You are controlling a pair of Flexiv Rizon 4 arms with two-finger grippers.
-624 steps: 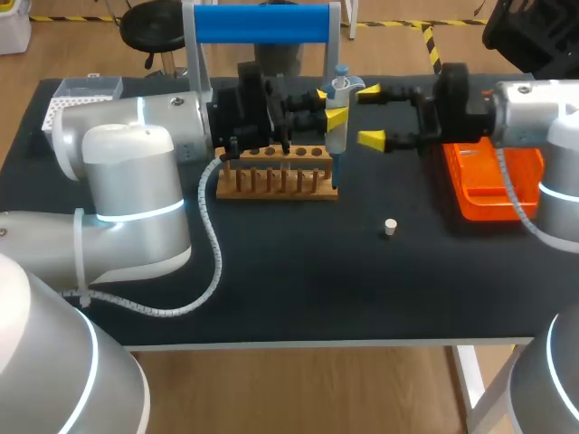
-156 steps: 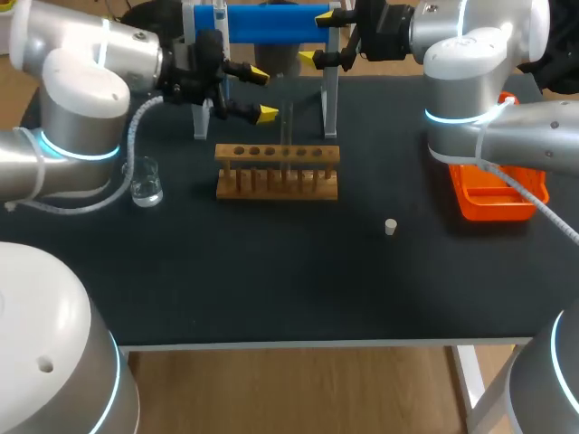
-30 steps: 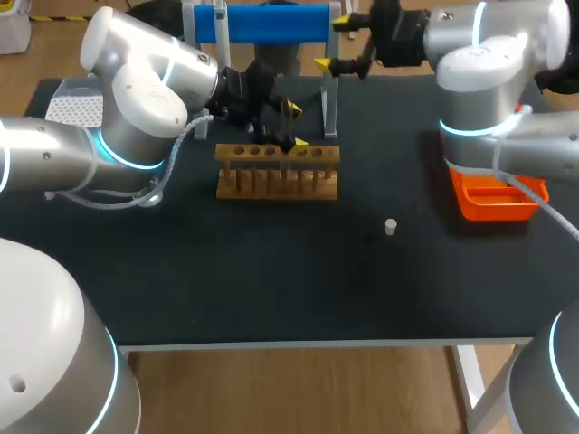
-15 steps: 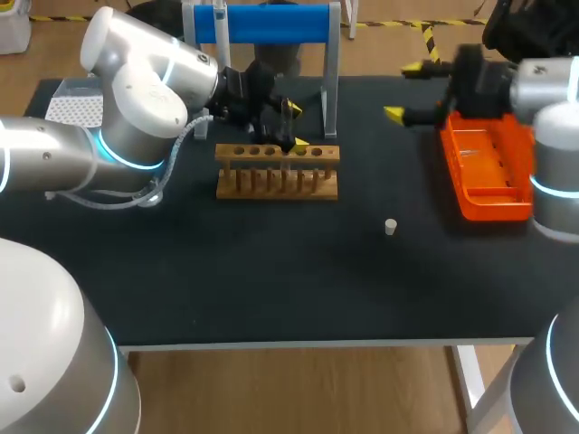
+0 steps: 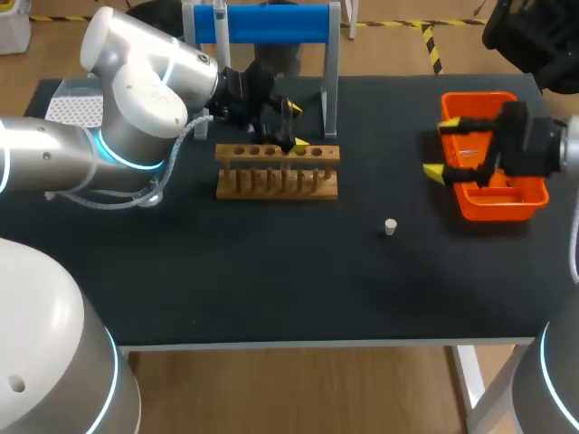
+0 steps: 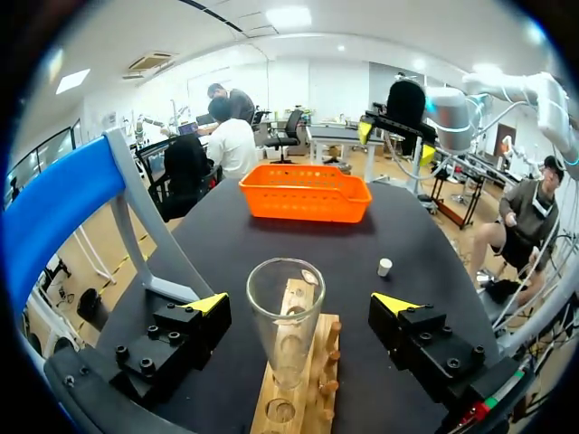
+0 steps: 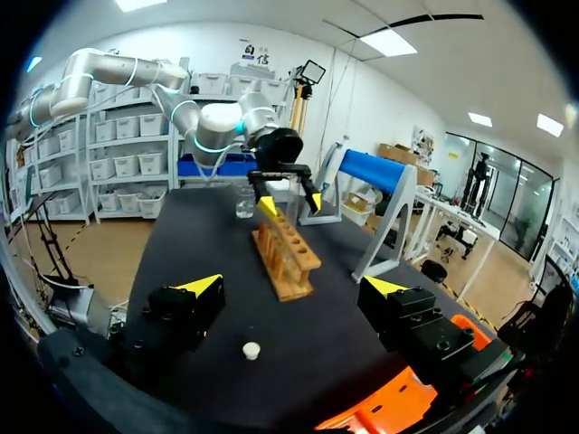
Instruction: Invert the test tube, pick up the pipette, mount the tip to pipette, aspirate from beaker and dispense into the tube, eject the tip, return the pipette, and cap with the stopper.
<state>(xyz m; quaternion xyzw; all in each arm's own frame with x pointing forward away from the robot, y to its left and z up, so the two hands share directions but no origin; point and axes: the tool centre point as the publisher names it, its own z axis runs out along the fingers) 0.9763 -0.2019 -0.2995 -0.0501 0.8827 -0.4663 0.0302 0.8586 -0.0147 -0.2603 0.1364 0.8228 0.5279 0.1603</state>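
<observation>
A clear test tube point(image 6: 285, 316) stands upright, mouth up, in the wooden rack point(image 5: 276, 174). My left gripper point(image 5: 296, 125) is open, one yellow-tipped finger on each side of the tube point(image 5: 288, 137) and neither touching it. A small white stopper point(image 5: 390, 226) lies on the black table in front of the rack's right end. My right gripper point(image 5: 441, 147) is open and empty, level with the orange tray's left edge. From the right wrist the stopper point(image 7: 251, 349) lies on the table below and ahead of that gripper point(image 7: 292, 287). A pipette point(image 5: 220, 13) hangs at the left end of the blue stand.
The blue-barred stand point(image 5: 262, 23) rises behind the rack. An orange tray point(image 5: 493, 194) sits at the right of the table. A white tip box point(image 5: 77, 98) is at the back left. The glass beaker point(image 7: 244, 203) stands beyond the rack, mostly hidden by my left arm in the head view.
My right arm has swung from the back, near the blue stand, forward and to the right, to the orange tray. The left arm has moved down and across, and its gripper has opened.
</observation>
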